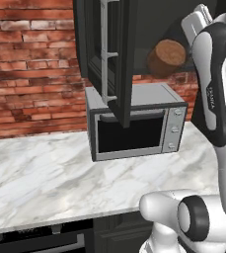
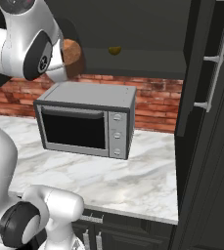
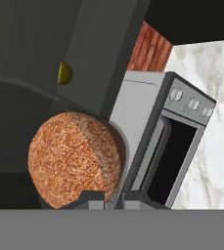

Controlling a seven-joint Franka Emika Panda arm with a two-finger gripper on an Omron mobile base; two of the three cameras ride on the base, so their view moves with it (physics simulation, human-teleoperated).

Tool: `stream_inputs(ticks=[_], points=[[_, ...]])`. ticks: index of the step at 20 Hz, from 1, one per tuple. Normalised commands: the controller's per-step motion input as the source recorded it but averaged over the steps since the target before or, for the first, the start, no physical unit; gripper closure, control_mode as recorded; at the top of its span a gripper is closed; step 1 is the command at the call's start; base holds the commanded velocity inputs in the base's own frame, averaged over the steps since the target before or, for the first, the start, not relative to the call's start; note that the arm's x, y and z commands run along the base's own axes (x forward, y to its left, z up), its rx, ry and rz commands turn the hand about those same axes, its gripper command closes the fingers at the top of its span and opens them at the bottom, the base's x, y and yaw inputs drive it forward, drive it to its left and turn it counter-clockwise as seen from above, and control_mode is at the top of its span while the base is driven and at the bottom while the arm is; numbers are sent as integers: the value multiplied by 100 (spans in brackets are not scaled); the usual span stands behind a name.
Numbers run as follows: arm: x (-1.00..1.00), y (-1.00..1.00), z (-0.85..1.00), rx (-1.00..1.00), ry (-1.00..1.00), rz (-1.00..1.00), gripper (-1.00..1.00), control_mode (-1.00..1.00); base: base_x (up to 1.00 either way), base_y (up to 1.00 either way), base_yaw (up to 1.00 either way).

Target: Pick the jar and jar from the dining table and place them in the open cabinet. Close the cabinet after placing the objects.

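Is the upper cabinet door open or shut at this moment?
Open. The black cabinet door stands swung out, edge-on with its silver bar handle, in front of the microwave; the reddish-brown jar shows at the cabinet's opening.

a steel microwave [image 1: 134, 123] sits on the white marble counter [image 1: 45, 178] against a red brick wall [image 1: 30, 64], with dark drawers [image 2: 118, 234] below the near counter edge.

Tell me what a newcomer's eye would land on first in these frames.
The jar with reddish-brown filling, tipped on its side in the shut gripper, level with the open black cabinet above the steel microwave. Next comes the red brick wall behind the marble counter. A small yellow-green thing, too small to identify, sits deep on the cabinet shelf.
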Motion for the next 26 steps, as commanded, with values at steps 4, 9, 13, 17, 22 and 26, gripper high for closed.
stream_inputs(ticks=[4,9,13,17,22,26], points=[[52,32,7,-6,0,-2,100,-100,0,0,0],[49,19,10,-5,-2,0,100,-100,0,0,0],[49,3,8,-4,-3,0,100,-100,0,0,0],[55,7,2,-2,0,0,100,-100,0,0,0],[51,10,0,-4,0,0,100,-100,0,0,0],[57,1,0,-3,0,0,100,-100,0,0,0]])
